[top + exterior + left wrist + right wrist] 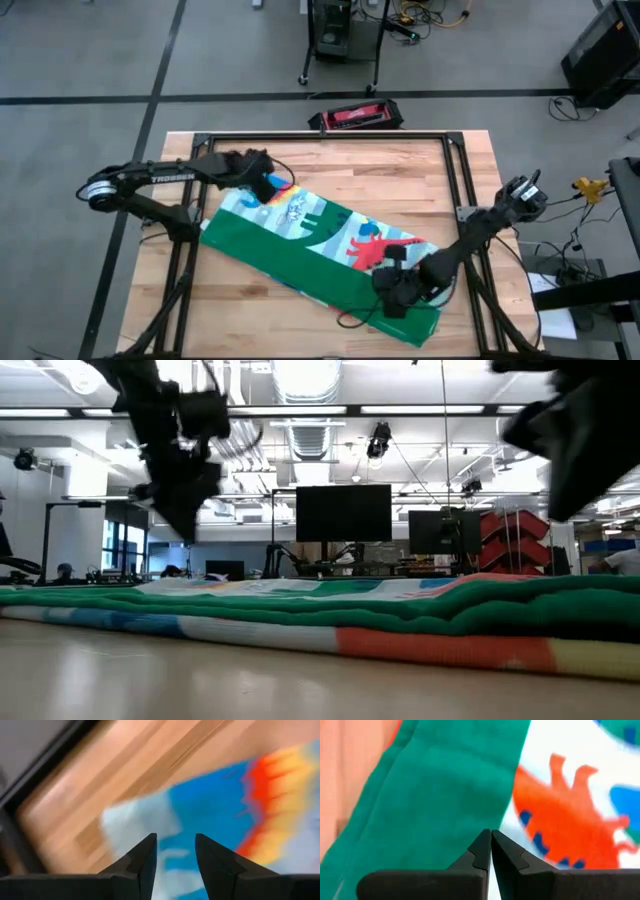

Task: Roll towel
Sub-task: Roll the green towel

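Note:
The towel lies slantwise on the wooden table, folded over into a long band. Its green back faces up along the near side and the dinosaur print shows along the far side. In the low view the towel rests flat in several layers. My left gripper hangs open above the towel's far-left end, with nothing between its fingers. My right gripper is shut and hovers over the green fold's edge beside a red dinosaur, near the towel's right end. Both grippers stand clear above the cloth.
A black metal frame runs along the table's far edge and down both sides. A red-and-black object lies on the floor beyond the far edge. Bare wood shows at the near left and along the far side.

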### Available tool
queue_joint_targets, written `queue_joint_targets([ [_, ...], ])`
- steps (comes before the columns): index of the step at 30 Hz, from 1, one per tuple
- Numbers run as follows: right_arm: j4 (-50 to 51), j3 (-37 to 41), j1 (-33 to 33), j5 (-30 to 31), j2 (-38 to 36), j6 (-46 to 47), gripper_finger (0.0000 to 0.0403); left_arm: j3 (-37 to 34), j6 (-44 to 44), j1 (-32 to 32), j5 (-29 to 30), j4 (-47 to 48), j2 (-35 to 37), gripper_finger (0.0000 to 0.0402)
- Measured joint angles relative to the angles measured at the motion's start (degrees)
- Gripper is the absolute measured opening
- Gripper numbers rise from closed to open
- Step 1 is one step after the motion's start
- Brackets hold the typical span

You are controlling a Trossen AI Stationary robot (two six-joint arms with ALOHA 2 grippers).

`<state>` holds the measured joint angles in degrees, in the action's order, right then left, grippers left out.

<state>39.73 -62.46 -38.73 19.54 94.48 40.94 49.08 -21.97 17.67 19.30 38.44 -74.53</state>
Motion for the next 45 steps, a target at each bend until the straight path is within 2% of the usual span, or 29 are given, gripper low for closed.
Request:
queue_joint_targets([
  [4, 0.63, 0.03, -5.58, -1.58, -0.10, 6.29, 0.0000, -1.20, 0.03, -10.90, -5.36, -13.81, -1.42, 0.0119],
  [9, 1.98, -1.97, -12.49, -3.53, -0.14, 14.37, 0.0000, -1.86, 0.28, -24.49, -5.83, -27.73, -5.70, 0.0119],
  [13, 5.69, -3.71, -17.05, -3.46, -0.20, 20.64, 0.0000, 0.57, 1.68, -31.25, -5.04, -34.74, -12.06, 0.0119],
  [20, 8.31, -3.91, -21.92, -3.07, -0.23, 26.10, 0.0000, 15.20, 9.42, -36.65, -4.82, -36.31, -28.50, 0.0119],
  [25, 17.04, -4.11, -24.17, -3.75, -0.56, 38.03, 0.0002, 28.61, 15.36, -38.76, -4.76, -36.44, -39.30, 0.0125],
  [29, 19.11, -3.93, -24.88, -6.79, -0.55, 43.06, 0.0028, 38.95, 18.89, -40.02, -4.84, -36.45, -46.84, 0.0144],
  [32, 18.76, -3.80, -24.93, -9.48, -0.57, 40.44, 0.0067, 45.98, 22.08, -41.13, -5.82, -35.91, -52.48, 0.0163],
  [37, 17.75, -3.80, -25.42, -8.97, 0.17, 30.69, 0.0132, 57.32, 30.37, -44.06, -6.38, -35.96, -61.24, 0.0186],
  [41, 17.70, -3.80, -25.56, -9.04, 2.22, 24.06, 0.0168, 65.27, 31.36, -45.47, -5.92, -34.15, -66.74, 0.0189],
  [45, 15.08, -3.77, -25.52, -9.21, 4.07, 19.77, 0.0187, 71.10, 30.75, -45.53, -5.68, -33.89, -71.50, 0.0188],
])
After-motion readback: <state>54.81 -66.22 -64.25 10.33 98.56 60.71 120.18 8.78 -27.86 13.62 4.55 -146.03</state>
